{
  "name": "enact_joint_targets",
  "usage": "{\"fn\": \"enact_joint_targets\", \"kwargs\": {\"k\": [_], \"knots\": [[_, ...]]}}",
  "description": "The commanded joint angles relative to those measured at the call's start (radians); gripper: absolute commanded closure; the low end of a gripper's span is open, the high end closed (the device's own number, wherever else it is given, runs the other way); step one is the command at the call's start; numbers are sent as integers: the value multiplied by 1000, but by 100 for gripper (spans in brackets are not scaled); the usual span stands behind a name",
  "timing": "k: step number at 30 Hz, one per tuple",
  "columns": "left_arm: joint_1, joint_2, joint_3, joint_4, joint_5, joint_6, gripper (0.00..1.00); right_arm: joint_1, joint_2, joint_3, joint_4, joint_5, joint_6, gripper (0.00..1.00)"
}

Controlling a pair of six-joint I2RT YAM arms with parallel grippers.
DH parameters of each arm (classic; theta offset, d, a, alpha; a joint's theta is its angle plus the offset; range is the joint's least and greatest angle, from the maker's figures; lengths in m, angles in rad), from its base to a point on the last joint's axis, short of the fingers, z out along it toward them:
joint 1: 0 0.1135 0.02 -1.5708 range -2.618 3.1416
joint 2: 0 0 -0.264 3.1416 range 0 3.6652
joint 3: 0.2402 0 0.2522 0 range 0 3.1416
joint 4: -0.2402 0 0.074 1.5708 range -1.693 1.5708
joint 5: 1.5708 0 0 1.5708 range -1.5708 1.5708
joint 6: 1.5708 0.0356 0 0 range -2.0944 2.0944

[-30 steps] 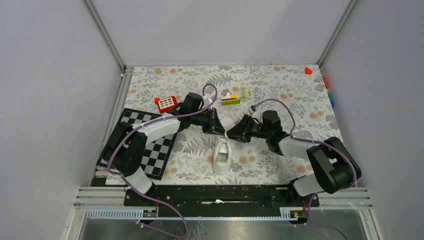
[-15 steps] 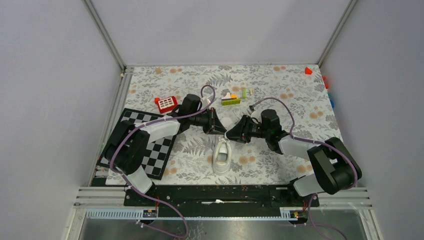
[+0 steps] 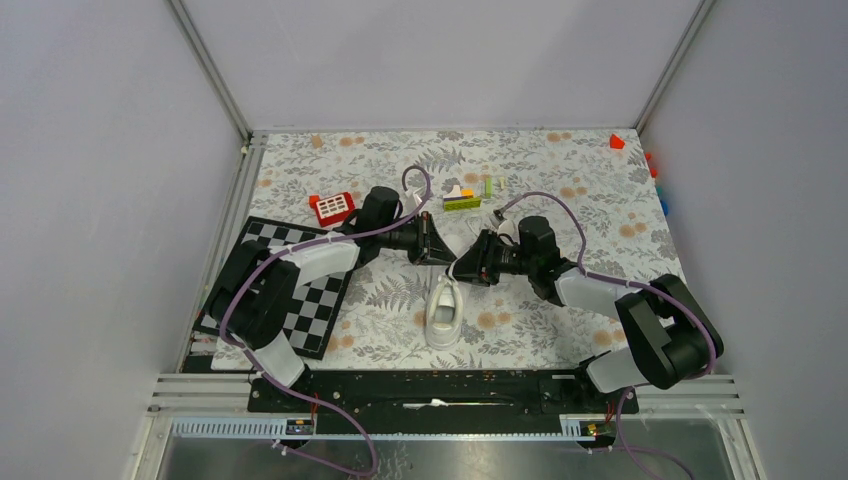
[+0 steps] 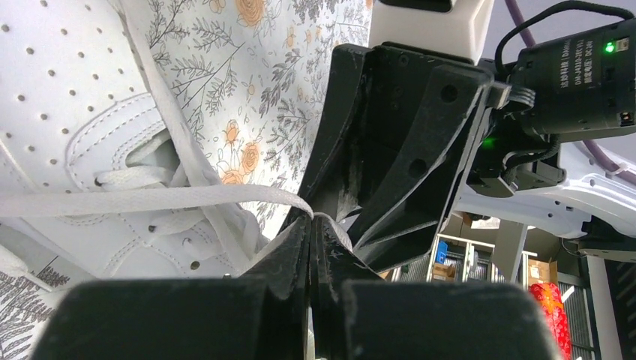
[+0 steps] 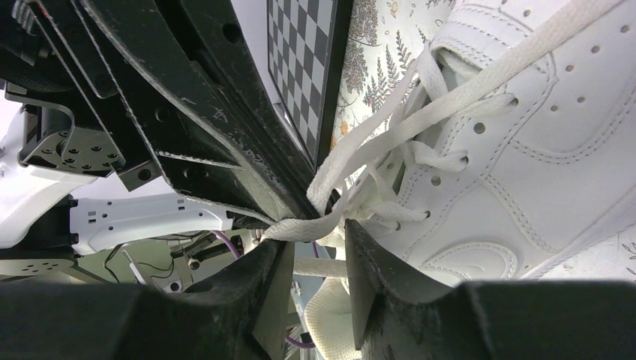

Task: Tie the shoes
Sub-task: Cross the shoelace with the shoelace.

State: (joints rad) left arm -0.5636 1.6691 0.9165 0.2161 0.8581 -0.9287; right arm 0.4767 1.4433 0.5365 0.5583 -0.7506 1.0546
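Observation:
The white sneaker lies on the flowered mat between the arms, its laces loose. Both grippers meet above its laces. My left gripper is shut on a white lace that runs taut from the shoe to its tips. My right gripper faces it, tip to tip. In the right wrist view its jaws stand slightly apart, with a lace strand lying across the tips and more lace behind the gap. The shoe's side fills that view on the right.
A chessboard lies left of the shoe under the left arm. A red block toy and small coloured blocks sit beyond the grippers. A red piece is at the far right corner.
Both grippers are nearly where they were, the right wrist moving a little left and farther back. The left gripper stays shut on the lace. The shoe has not moved.

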Motion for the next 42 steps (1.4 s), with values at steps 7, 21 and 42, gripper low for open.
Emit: {"fn": "enact_joint_targets", "kwargs": {"k": [7, 21, 42], "knots": [[-1, -29, -34, 51, 39, 4, 100, 11, -42, 13, 50, 72, 28, 72], [1, -108, -10, -109, -10, 92, 87, 10, -81, -50, 8, 94, -6, 100], [-73, -186, 134, -399, -234, 161, 32, 11, -149, 3, -187, 140, -121, 100]]}}
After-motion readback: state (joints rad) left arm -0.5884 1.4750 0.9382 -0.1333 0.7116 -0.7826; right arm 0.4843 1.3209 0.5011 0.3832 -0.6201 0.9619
